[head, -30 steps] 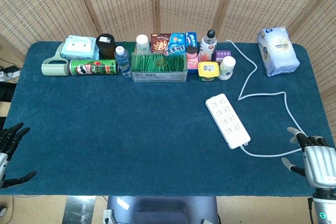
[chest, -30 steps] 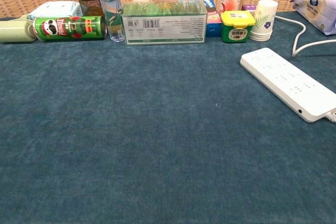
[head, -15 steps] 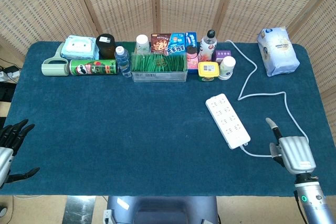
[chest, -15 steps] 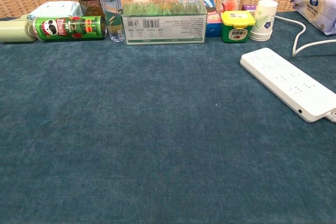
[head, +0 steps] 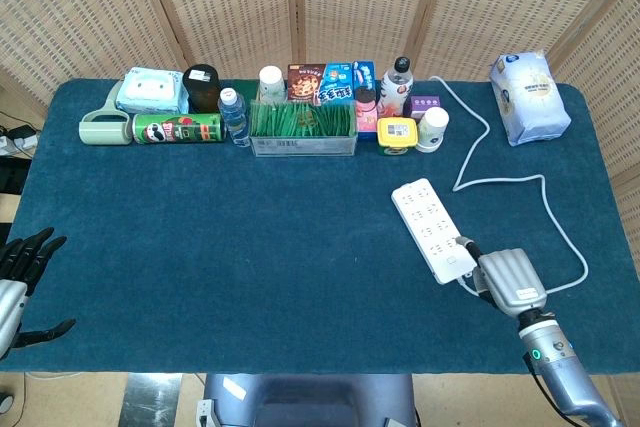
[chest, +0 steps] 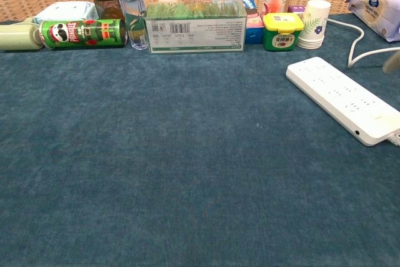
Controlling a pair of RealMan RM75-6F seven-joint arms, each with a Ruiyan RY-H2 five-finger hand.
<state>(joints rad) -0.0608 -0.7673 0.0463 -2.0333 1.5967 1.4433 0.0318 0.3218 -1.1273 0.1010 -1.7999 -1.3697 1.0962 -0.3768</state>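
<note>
A green Pringles can (head: 178,128) lies on its side along the table's (head: 250,247) far edge, beside a water bottle (head: 233,115) and a clear box of green grass-like stems (head: 303,128). A yellow-lidded jar (head: 397,133) and paper cups (head: 433,129) stand further right; a white tissue pack (head: 528,97) occupies the far right corner.

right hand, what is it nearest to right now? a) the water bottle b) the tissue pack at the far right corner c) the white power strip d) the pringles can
c: in the head view the right hand sits at the near end of the white power strip, where its cable leaves, while the cans, bottles and packs stand in the far row.
</note>
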